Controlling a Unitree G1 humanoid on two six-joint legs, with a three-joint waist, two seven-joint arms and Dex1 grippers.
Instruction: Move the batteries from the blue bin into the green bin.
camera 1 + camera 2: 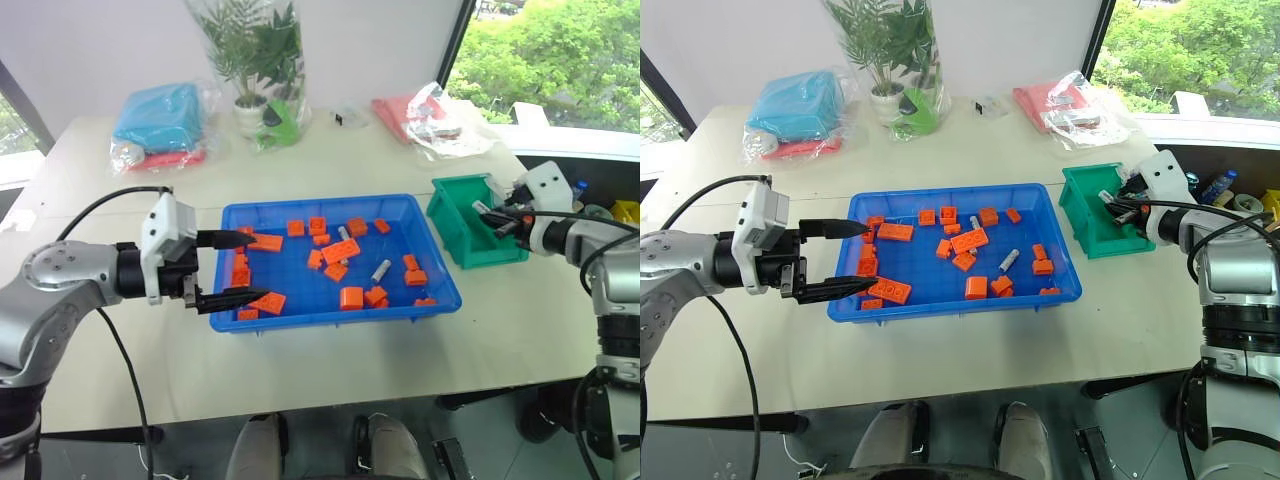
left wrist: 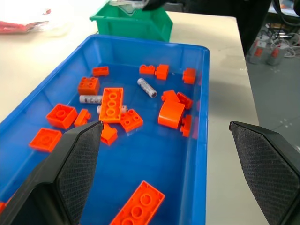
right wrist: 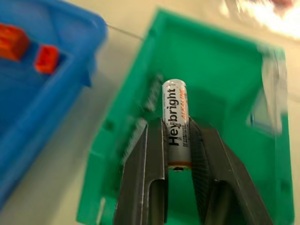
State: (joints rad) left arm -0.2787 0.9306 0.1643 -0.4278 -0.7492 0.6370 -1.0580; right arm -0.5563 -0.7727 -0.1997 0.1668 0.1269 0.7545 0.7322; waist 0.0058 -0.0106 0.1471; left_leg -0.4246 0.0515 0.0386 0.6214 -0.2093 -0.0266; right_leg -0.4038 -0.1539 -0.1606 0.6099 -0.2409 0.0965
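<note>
Nearest the head camera, the left gripper [image 1: 234, 268] is held over the blue bin's [image 1: 300, 318] left end, its two black textured fingers [image 2: 70, 173] spread wide with nothing between them.

The right gripper [image 3: 177, 140] is seen above the green bin [image 3: 225, 84], just beside the blue bin's right end. One battery [image 3: 175, 123], a smooth silver cylinder with printed lettering, is clamped lengthwise between the two dark fingers [image 3: 146, 159]; its upper end projects past the fingertips over the green bin's interior.

Three more batteries are counted on the blue bin's floor: one [image 2: 146, 87] lying loose toward the green-bin end, and two [image 2: 91, 99] beside and partly under a long orange block [image 2: 111, 104]. Roughly twenty orange studded plastic blocks are scattered in the blue bin; the exact number cannot be told.

The blue bin is wide, shallow, rectangular, of glossy plastic. The green bin is small, deep, also plastic. Both are set on a pale table [image 1: 330, 360].
</note>
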